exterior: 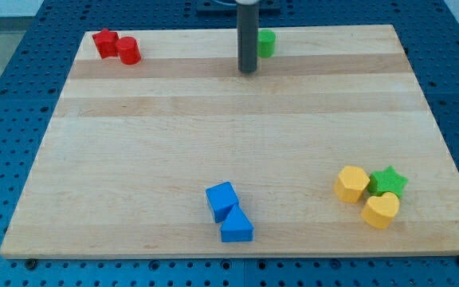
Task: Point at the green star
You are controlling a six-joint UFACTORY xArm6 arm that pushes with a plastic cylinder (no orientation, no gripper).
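Note:
The green star point(389, 181) lies near the view's bottom right, touching a yellow hexagon point(351, 184) on its left and a yellow heart point(381, 210) below it. My tip point(248, 70) rests on the board near the view's top centre, far from the star. A green cylinder point(266, 43) stands just to the right of the rod, partly hidden by it.
A red star point(105, 42) and a red cylinder point(128, 51) sit together at the view's top left. A blue cube point(222, 200) and a blue triangle point(236, 227) touch at the bottom centre. The wooden board point(134, 159) rests on a blue perforated table.

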